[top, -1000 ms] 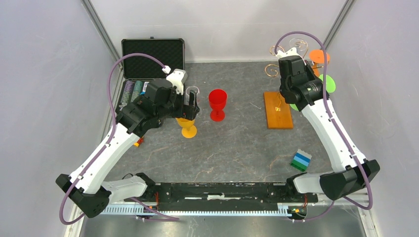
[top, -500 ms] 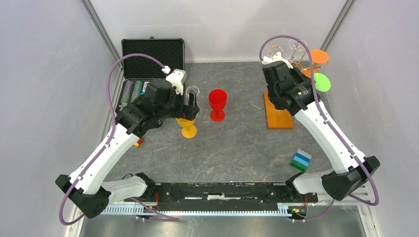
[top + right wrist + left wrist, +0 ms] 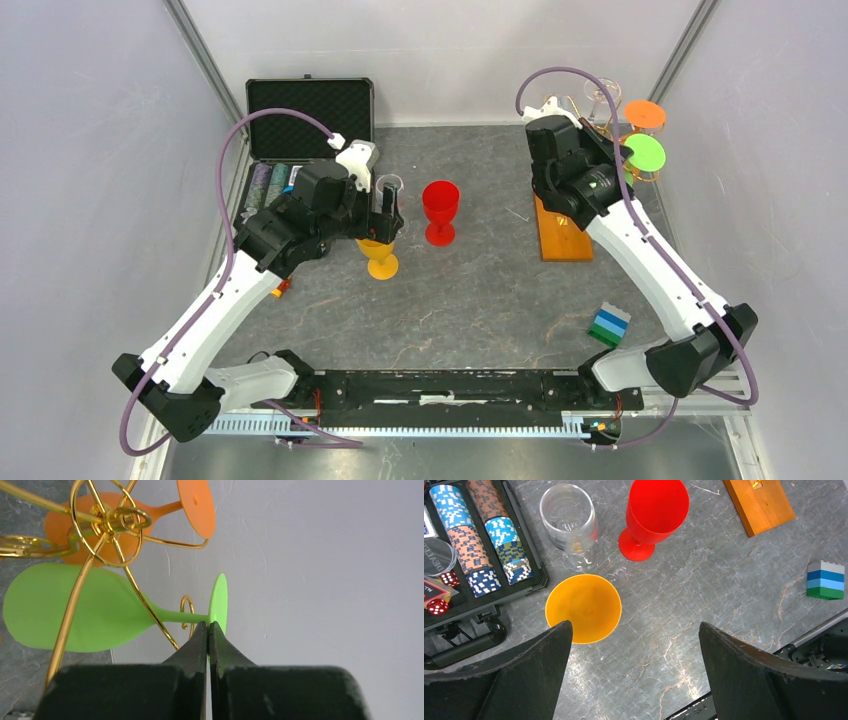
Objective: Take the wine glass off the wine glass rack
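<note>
The wine glass rack [image 3: 107,522] is a gold wire tree on an orange-brown wooden base [image 3: 560,235] at the back right. A green wine glass [image 3: 75,610] hangs sideways among its arms, its stem beside a small gold curl. My right gripper [image 3: 208,625] is shut on the rim of the green glass's foot [image 3: 645,152]. An orange wine glass [image 3: 195,502] hangs on the rack just behind it. My left gripper [image 3: 634,630] stands wide open above the table, holding nothing, next to a yellow-orange goblet [image 3: 584,607].
A red goblet [image 3: 440,205] and a clear glass [image 3: 569,517] stand mid-table. The open black chip case [image 3: 300,110] lies at the back left. A blue-green block stack [image 3: 608,325] sits front right. The white wall is close behind the rack.
My right arm has swung left and toward the back wall, carrying the green glass's foot with it. The left arm has not moved.
</note>
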